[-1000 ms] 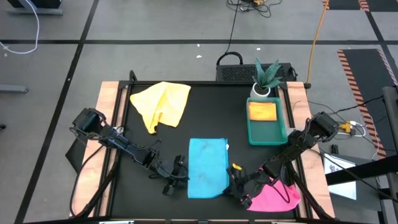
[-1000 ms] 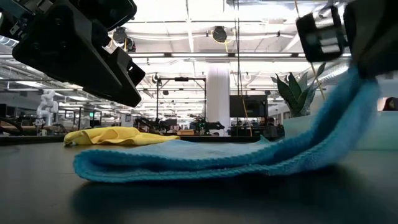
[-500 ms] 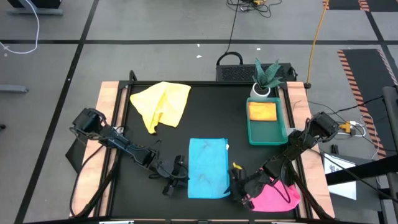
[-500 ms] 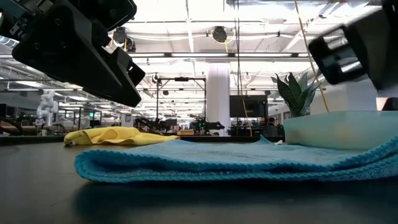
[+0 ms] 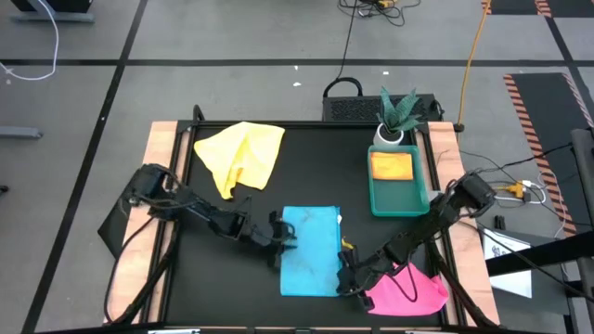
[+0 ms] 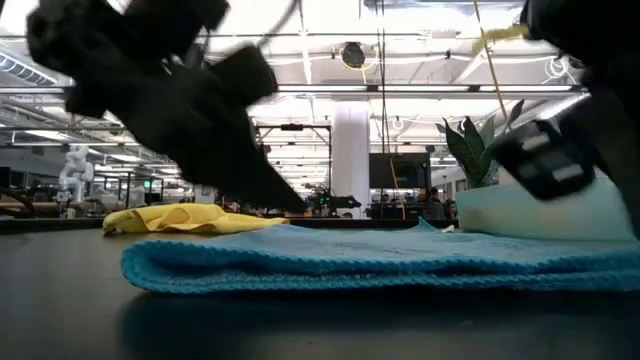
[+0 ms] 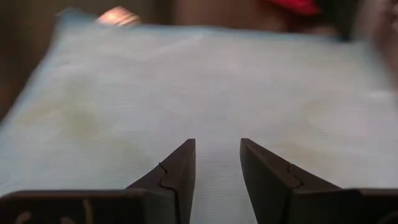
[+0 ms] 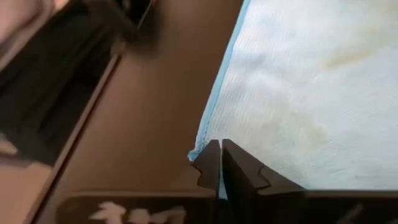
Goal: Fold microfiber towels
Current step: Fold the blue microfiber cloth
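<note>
The light blue towel (image 5: 309, 250) lies folded and flat at the table's near middle; it also shows in the low view (image 6: 360, 265). My left gripper (image 5: 283, 243) is open over the towel's left edge, with its fingers above the blue cloth (image 7: 211, 93). My right gripper (image 5: 345, 274) is shut at the towel's near right corner (image 8: 196, 152). A yellow towel (image 5: 243, 153) lies crumpled at the far left. The pink towel (image 5: 408, 292) lies bunched at the near right, under my right arm. Another yellow towel (image 5: 392, 165) lies folded in the green tray (image 5: 376, 199). My left gripper's open fingers (image 7: 177, 168) are spread just over the blue towel near its left edge; I cannot tell whether they touch it. My right gripper's shut fingertips (image 8: 214, 155) stand at the blue towel's near right corner, slanting down from the right; I cannot tell whether they touch it.
A potted plant (image 5: 397, 116) stands behind the tray at the far right. The table's wooden side rails (image 5: 162, 186) run along both sides. Bare black tabletop (image 5: 325, 167) lies between the yellow towel and the tray.
The blue towel's right part, held up by my right gripper a second ago, now lies flat. My right gripper has then moved left and down to the towel's near right corner. My left gripper has moved right and toward the far edge, over the towel's left edge.
</note>
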### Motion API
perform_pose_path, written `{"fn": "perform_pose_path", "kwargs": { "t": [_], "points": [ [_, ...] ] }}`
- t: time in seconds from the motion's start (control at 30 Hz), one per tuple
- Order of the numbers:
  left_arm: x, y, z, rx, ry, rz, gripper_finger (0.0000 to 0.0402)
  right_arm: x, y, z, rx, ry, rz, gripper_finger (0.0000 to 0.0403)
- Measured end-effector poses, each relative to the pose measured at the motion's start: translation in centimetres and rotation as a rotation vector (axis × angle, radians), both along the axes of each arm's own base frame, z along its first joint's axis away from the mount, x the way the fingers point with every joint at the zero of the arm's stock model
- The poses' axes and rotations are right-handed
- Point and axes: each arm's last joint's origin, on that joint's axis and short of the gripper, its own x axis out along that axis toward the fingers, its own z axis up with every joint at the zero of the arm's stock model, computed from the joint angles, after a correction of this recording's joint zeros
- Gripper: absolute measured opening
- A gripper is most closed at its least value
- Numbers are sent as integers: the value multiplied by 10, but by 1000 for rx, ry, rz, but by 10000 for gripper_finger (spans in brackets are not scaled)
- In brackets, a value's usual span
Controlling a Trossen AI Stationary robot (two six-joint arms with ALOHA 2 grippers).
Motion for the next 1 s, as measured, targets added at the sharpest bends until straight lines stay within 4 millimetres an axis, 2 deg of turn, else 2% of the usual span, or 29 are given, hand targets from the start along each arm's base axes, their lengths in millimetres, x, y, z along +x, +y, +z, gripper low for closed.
{"fn": "perform_pose_path", "kwargs": {
  "t": [0.17,0.43,0.73,0.87,1.0],
  "points": [
    [5,29,-5,-12,28,200,127,0,3,-11,7,28,20,14],
    [1,53,-13,12,139,326,127,-3,6,-2,22,6,37,2],
    [-4,50,-17,69,210,311,127,7,5,-14,-16,-82,55,0],
    [-11,50,-11,76,273,289,127,18,2,-5,14,-197,50,0],
    [-22,52,6,101,316,253,127,34,-3,7,42,-262,18,0]
  ]
}}
